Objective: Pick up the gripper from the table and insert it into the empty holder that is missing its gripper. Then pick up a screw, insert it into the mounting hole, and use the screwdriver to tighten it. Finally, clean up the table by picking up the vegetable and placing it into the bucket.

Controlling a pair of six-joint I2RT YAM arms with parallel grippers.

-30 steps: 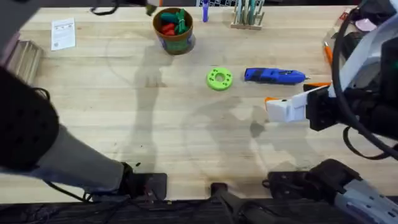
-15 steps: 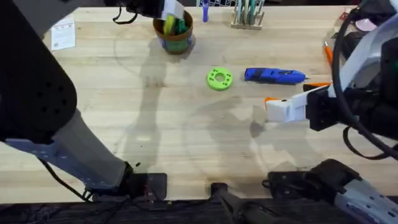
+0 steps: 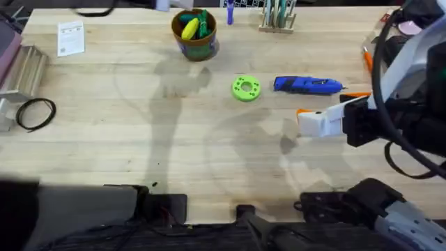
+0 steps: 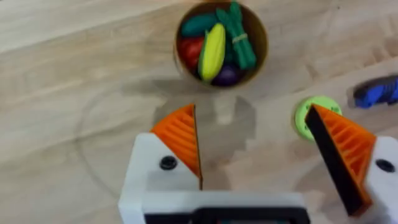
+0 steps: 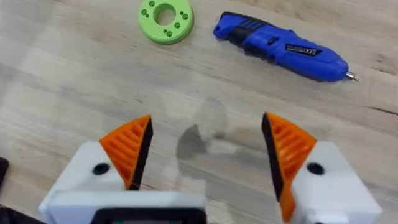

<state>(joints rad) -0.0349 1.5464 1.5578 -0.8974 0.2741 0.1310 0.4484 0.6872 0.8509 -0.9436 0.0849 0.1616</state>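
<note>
The vegetable (image 4: 212, 51) already lay in the bucket (image 4: 258, 28), resting on top of red, green and dark toy pieces — so the cleanup step looked done. It read as a light, smooth plastic piece, likely slippery; if it needed moving, a pinch across its narrow middle would be my pick, not the rounded ends. The bucket (image 3: 194, 43) stood at the far side of the table (image 3: 139, 139), well apart from the screwdriver (image 3: 307, 85). That tool looked rigid and heavier, probably prone to roll; best taken around the thick body (image 5: 280, 48), away from the thin tip. The left gripper (image 4: 255, 152) hovered above the bucket side of the table, fingers spread, holding nothing. The right gripper (image 5: 208, 155) was spread too, empty, over bare wood near the screwdriver and the green disc (image 5: 165, 20). Hard to make out — the small orange block, its holder and any screw; I couldn't pick them out. The left arm was cut off at the overhead view's lower edge.
</note>
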